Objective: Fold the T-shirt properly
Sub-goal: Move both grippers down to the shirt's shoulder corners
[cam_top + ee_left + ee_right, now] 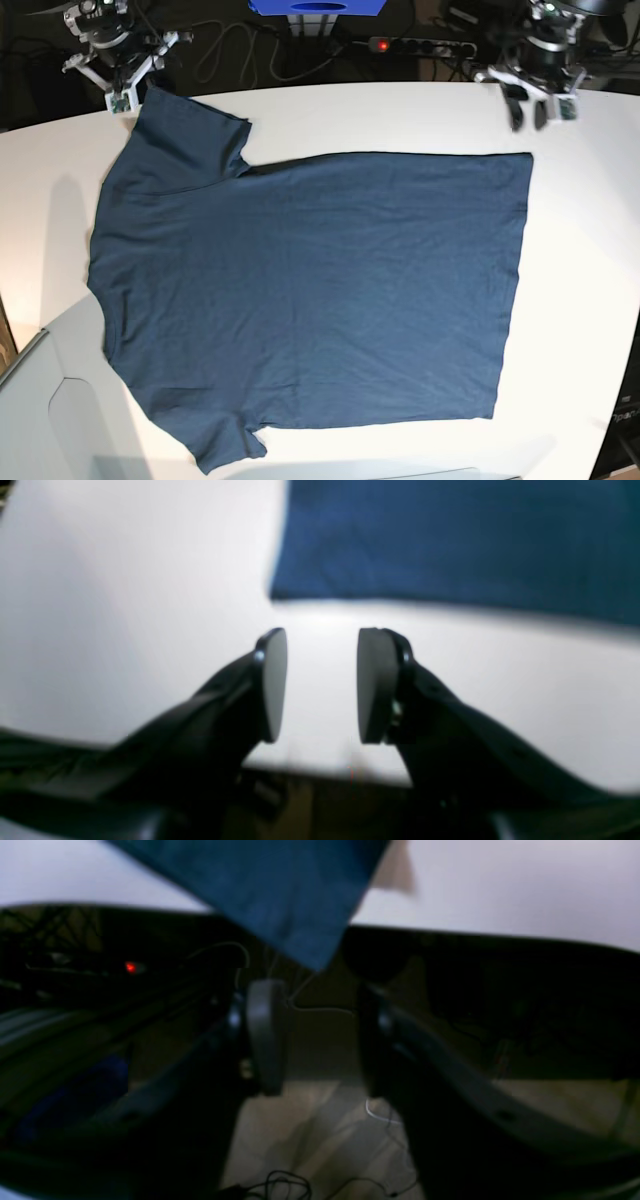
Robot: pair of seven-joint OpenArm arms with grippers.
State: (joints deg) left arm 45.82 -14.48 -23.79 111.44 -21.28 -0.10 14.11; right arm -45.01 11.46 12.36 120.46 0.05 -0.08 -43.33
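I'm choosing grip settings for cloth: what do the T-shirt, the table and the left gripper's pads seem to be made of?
T-shirt: soft knit fabric, probably cotton, matte navy; it lies limp with shallow wrinkles and no shine.
Table: smooth, hard white top, perhaps laminate or painted board; even, faintly glossy surface.
Left gripper pads: long, narrow matte dark grey strips, likely rubber or plastic; the blur leaves it open.

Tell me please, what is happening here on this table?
A two-armed robot is set to fold a navy T-shirt, which lies spread flat and unfolded on the white table. Both end effectors are open and hold nothing: the left end effector near the hem corner, the right end effector by one sleeve.
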